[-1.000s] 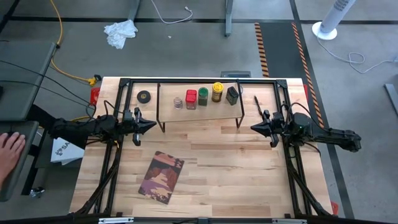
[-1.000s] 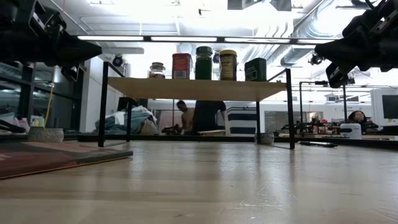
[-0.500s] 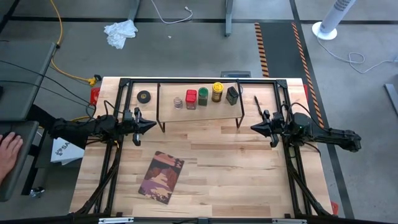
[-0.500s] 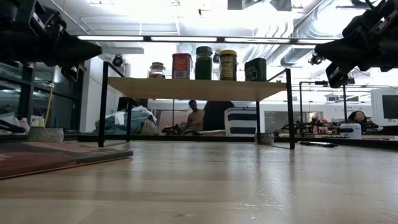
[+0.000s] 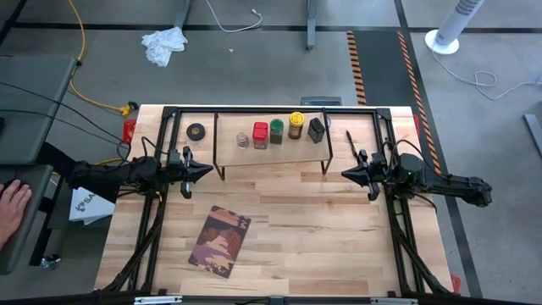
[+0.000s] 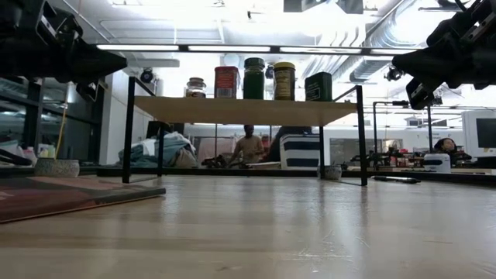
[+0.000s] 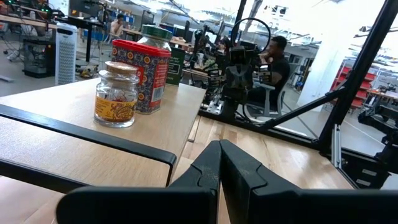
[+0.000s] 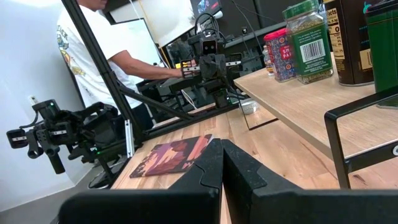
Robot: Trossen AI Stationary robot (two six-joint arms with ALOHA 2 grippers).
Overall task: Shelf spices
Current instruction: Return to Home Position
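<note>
While the left gripper (image 5: pixel 207 170) hangs just off the shelf's left front leg, its fingers pressed together on nothing, a black ring-shaped tape roll (image 5: pixel 196 131) lies beyond it and a brown-and-maroon book (image 5: pixel 220 241) lies flat on the tabletop (image 5: pixel 322 229). The shelf (image 5: pixel 271 152), a pale board on thin black wire legs, carries a row: clear glass jar (image 5: pixel 243 140), red box (image 5: pixel 260 134), green-topped jar (image 5: pixel 276 131), yellow-topped jar (image 5: pixel 295 124), dark grey tin (image 5: pixel 316 129). The right gripper (image 5: pixel 345 174), likewise closed and empty, hovers past the shelf's right end.

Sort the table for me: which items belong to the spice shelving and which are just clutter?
Job: shelf, and on it the clear glass jar, red box, green-topped jar, yellow-topped jar, dark grey tin; plus the left gripper and right gripper, parked with fingers shut.
Lying about: black tape roll, book.
</note>
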